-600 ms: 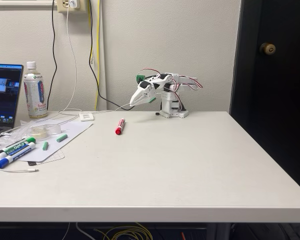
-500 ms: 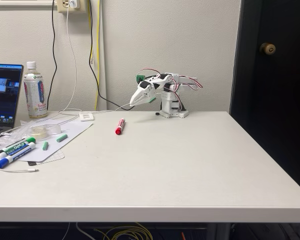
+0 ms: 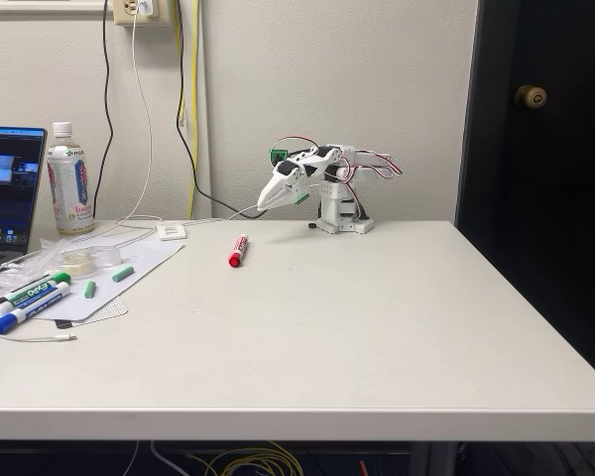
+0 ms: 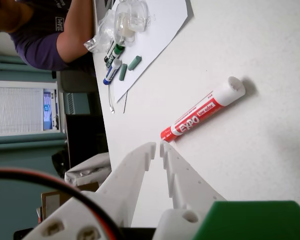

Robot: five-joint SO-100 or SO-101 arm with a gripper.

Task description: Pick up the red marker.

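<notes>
Fixed view: my white two-finger pincer (image 3: pixel 261 206) hangs in the air above the white tabletop (image 3: pixel 357 317), clenched and empty. Below and just left of its tip, the slim red-capped, white-barrelled marker (image 3: pixel 238 250) lies flat.

Wrist view: my fingertips (image 4: pixel 151 148) nearly meet, pointing just short of the marker's (image 4: pixel 204 109) red end.

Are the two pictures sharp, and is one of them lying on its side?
Fixed view: upright, evenly lit and sharp; the red marker is small but clear. Wrist view: lying on its side; the marker's label reads clearly, while the near gripper looks soft.
</notes>
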